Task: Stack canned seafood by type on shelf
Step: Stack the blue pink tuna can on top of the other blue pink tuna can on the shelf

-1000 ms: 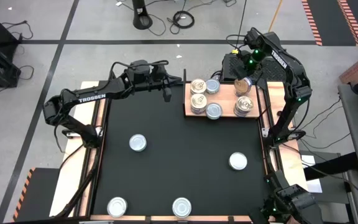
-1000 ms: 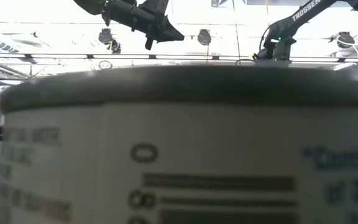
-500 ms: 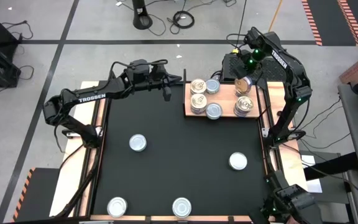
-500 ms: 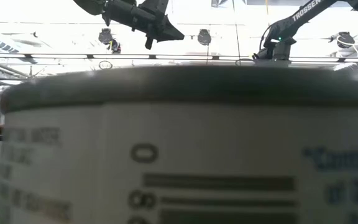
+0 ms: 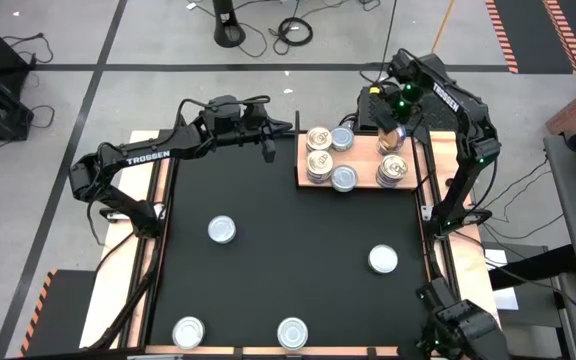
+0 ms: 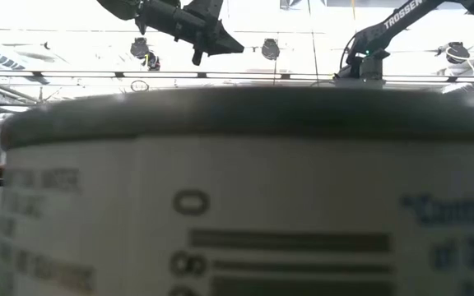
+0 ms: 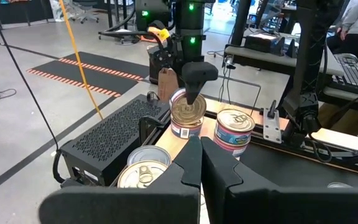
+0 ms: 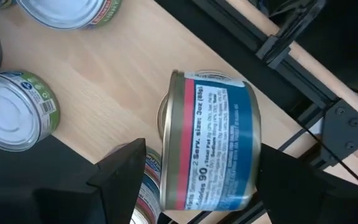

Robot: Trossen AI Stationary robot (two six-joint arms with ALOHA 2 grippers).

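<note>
A flat black surface (image 5: 288,250) carries a light-brown wooden shelf (image 5: 363,160), a rectangular board with visible grain, set at the far right corner. Just beyond the board sits a black ventilated box (image 7: 114,134) with a perforated top.

The right tool (image 5: 393,130) hangs over the far right end of the board, its dark fingers (image 8: 120,177) spread wide and pinching a short round tin (image 8: 213,140) by its sides. This held tin has a smooth metal rim and a paper label banded red and blue with small white print. Directly beneath it, also on the board, stands a stack of gold-topped tins (image 5: 394,168), and the held tin is above that stack, a little nearer the far edge.

Toward the board's left end stand more tins in a tight cluster (image 5: 326,155), some gold-tan and patterned on top, some plain silver with ringed lids.

Four loose silver-topped tins lie on the black surface, well apart: one at left centre (image 5: 222,230), one at right (image 5: 383,260), two along the near edge (image 5: 188,331) (image 5: 292,332).

The left tool (image 5: 268,150) waits, pressed together and holding nothing, just beside the board's left edge.
</note>
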